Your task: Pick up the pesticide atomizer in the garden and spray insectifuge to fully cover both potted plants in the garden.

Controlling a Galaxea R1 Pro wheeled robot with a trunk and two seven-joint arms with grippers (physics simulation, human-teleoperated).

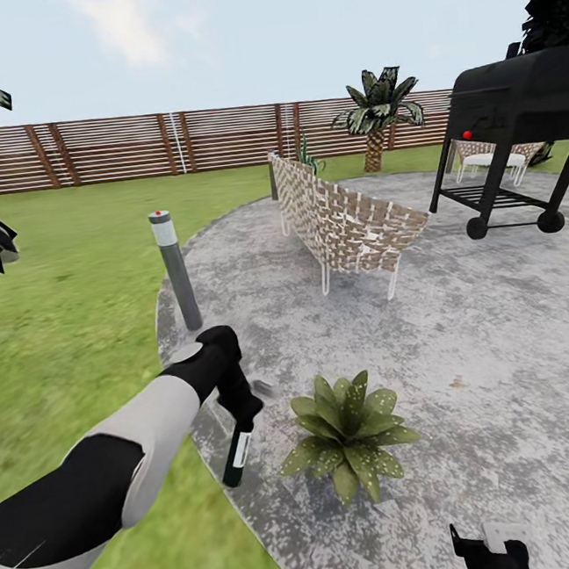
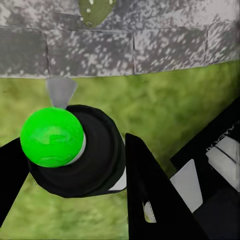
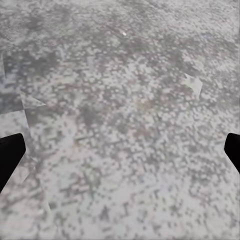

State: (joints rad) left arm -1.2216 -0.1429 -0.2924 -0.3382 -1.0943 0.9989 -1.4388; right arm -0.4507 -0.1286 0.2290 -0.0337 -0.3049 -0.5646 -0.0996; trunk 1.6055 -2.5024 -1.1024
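Observation:
The pesticide atomizer [image 1: 237, 456], a slim dark bottle with a white band, hangs upright at the patio's edge, and my left gripper [image 1: 243, 409] is shut on its upper part. From the left wrist, its bright green cap [image 2: 52, 137] and black body [image 2: 92, 160] sit between the black fingers [image 2: 150, 200]. A potted plant [image 1: 348, 434] with speckled green leaves stands on the stone just right of the bottle, and one leaf [image 2: 95, 10] reaches into the left wrist view. My right gripper [image 1: 488, 553] is low at the front, open over bare stone [image 3: 120, 150].
The round grey stone patio [image 1: 468, 343] meets lawn [image 1: 56, 293] on the left. A grey bollard lamp [image 1: 175, 270] stands beyond my left hand. A woven chair [image 1: 343, 220], a black grill [image 1: 515, 134], a palm [image 1: 378, 110] and the slat fence [image 1: 127, 148] lie farther back.

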